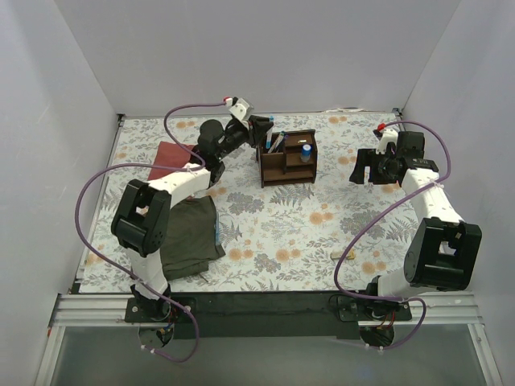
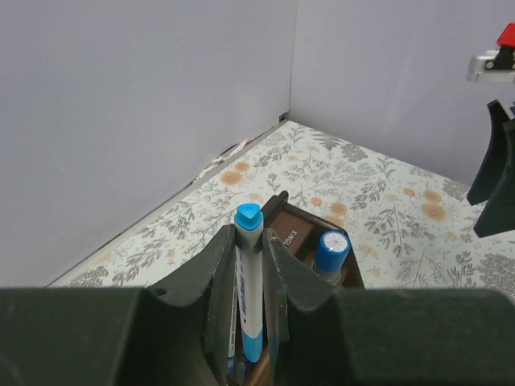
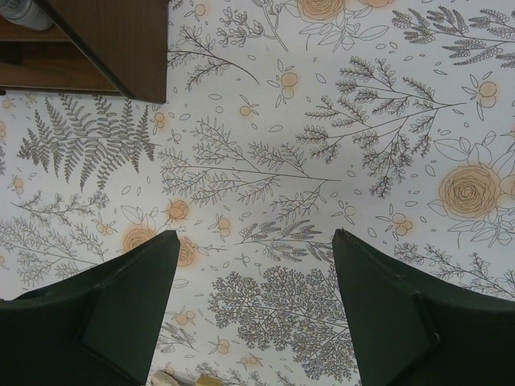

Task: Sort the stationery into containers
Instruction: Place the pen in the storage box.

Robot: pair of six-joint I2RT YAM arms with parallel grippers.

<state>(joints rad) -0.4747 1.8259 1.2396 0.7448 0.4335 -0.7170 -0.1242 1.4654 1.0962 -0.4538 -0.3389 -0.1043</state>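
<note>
White walls (image 1: 241, 48) box in our floral table sheet (image 1: 322, 233). Our left gripper (image 2: 249, 238) clamps a white blue-capped pen (image 2: 250, 277) over the dark brown wooden organiser (image 1: 287, 158) near the far edge. Our right gripper (image 3: 256, 235) gapes empty above open sheet.

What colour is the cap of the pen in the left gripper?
Pen cap: light blue, clearest in the left wrist view.

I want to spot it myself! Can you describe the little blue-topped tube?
Find the dark brown wooden organiser near the back of the table. On its right side stands a stubby cylinder with a round blue cap, fatter than the thin pens.
</note>
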